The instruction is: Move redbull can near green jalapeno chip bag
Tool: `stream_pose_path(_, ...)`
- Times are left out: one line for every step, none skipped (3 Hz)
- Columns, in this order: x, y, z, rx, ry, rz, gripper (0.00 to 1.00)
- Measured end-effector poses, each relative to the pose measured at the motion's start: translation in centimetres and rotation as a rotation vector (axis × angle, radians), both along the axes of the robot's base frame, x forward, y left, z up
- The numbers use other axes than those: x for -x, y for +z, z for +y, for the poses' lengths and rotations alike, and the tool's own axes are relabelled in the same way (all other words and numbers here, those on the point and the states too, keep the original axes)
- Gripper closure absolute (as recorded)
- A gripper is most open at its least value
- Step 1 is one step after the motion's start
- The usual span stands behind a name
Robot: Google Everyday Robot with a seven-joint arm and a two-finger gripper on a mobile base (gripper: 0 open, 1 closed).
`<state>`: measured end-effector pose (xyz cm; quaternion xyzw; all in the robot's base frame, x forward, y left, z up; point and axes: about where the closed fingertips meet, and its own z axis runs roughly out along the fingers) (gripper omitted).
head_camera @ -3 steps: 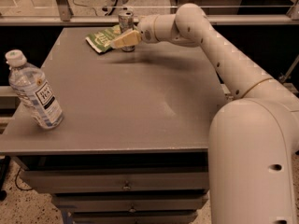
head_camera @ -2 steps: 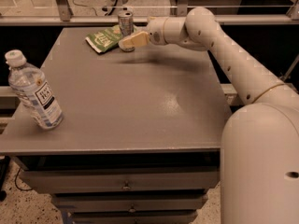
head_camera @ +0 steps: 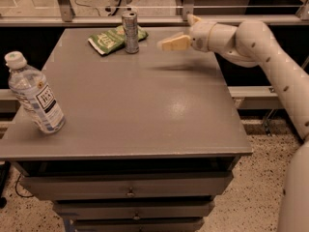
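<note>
The redbull can (head_camera: pixel 129 32) stands upright at the far side of the grey table (head_camera: pixel 145 105). It is right beside the green jalapeno chip bag (head_camera: pixel 111 39), which lies flat and touches or nearly touches the can's left side. My gripper (head_camera: pixel 175 32) hovers above the table to the right of the can, well apart from it. It is open and holds nothing. One pale finger (head_camera: pixel 172 43) points left toward the can.
A clear water bottle (head_camera: pixel 34 96) with a white cap stands tilted at the table's left front edge. A metal rail and glass partition (head_camera: pixel 159 7) run behind the table. Drawers (head_camera: pixel 130 193) sit under the tabletop. My white arm (head_camera: pixel 270 57) reaches in from the right.
My gripper has drawn back to the right. The can now stands by itself next to the chip bag.
</note>
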<state>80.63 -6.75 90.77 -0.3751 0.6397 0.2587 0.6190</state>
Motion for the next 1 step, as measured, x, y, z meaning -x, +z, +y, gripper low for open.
stream_pose_path(0.28, 0.03, -1.93, 0.004, -0.022, -0.009, 0.00)
